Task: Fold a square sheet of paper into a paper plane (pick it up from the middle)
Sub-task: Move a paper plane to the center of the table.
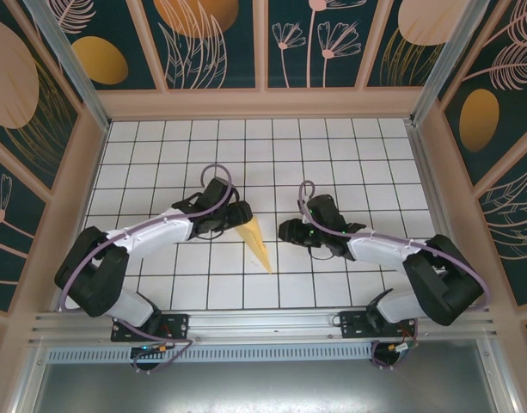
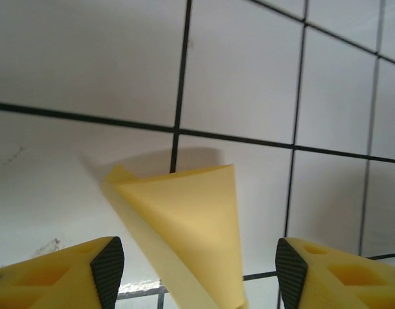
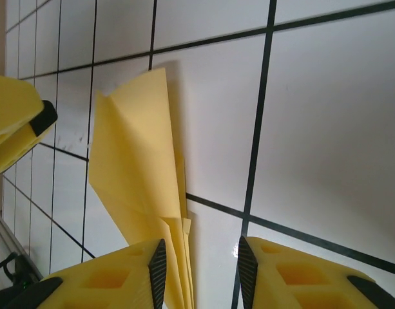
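The square sheet of paper is folded into a narrow pale-yellow paper plane [image 1: 259, 245] lying on the white grid table, its point toward the near edge. My left gripper [image 1: 244, 213] hovers at its wide far end. In the left wrist view the plane [image 2: 191, 219] rises between the wide-apart jaws of the left gripper [image 2: 197, 273], touching neither pad. My right gripper [image 1: 284, 231] sits just right of the plane. In the right wrist view the plane's layered folds [image 3: 136, 161] run beside the left pad of the right gripper [image 3: 198, 270], whose jaws stand apart.
The tiled table [image 1: 349, 163] is boxed in by patterned wall panels [image 1: 22, 138] on three sides. A metal rail [image 1: 263, 323] with both arm bases runs along the near edge. One yellow finger [image 3: 17, 122] of the left gripper shows at the left of the right wrist view.
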`<state>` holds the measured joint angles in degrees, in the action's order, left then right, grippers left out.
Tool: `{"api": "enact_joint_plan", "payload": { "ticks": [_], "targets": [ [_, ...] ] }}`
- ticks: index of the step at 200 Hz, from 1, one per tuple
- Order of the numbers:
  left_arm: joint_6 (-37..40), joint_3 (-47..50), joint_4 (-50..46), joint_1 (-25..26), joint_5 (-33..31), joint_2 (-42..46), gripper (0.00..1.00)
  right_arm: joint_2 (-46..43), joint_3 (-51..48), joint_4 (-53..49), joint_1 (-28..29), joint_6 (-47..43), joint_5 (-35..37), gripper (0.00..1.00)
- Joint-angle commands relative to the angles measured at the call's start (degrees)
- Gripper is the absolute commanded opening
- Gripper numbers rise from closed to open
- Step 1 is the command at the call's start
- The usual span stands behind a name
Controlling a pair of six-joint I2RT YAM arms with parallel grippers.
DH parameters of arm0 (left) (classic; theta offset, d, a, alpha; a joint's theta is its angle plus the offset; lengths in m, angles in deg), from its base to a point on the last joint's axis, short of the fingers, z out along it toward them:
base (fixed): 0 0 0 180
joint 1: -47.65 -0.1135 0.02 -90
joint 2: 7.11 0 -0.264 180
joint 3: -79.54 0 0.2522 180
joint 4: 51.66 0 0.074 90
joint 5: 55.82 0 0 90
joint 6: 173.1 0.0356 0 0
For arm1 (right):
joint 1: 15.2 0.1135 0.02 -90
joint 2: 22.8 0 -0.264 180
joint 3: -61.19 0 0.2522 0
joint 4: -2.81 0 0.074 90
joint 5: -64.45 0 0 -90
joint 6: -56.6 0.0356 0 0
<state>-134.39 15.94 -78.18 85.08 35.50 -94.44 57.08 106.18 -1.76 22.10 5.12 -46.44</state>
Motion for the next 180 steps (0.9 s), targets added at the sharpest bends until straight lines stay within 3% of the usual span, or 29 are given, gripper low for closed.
{"api": "enact_joint_plan", "payload": {
  "ticks": [1, 53, 117, 180],
  "targets": [
    [-1.25, -2.53, -6.2, 1.1, -2.03, -2.76, 0.66, 2.32, 1.0, 2.69, 0.77, 0.94, -2.32, 0.38],
    [-0.91, -5.26, -5.25, 2.68, 0.8, -7.19, 0.66, 6.83, 5.0, 1.39, 3.4, -1.11, -2.7, 0.4],
    [-2.11, 1.65, -4.77, 2.69, -1.52, -0.47, 0.37, 11.4, 7.44, 1.48, 6.16, -2.12, -3.78, 0.42],
    [-2.35, 3.09, -4.12, 2.73, -1.49, 0.07, 0.2, 14.68, 9.19, 1.36, 7.67, -2.74, -4.77, 0.44]
  ]
}}
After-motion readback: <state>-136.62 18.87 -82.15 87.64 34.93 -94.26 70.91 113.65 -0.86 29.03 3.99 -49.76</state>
